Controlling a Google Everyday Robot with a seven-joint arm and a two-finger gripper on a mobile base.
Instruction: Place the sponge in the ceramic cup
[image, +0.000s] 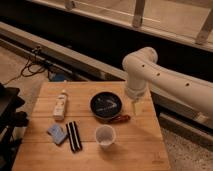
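The sponge (56, 133), a small light-blue block, lies on the wooden table (140, 150) near its front left. The ceramic cup (105, 136), whitish-grey with a pale inside, stands upright at the front middle, a short way right of the sponge. My white arm reaches in from the right and bends down, and the gripper (134, 106) hangs over the table's right side, just right of the black bowl. It is behind and to the right of the cup, far from the sponge, and holds nothing that I can see.
A black striped rectangular object (74, 136) lies between sponge and cup. A wide black bowl (106, 105) sits at the table's middle, with a reddish-brown object (120, 119) at its front right. A white bottle (61, 104) lies at the left. Dark furniture (7, 120) stands left of the table.
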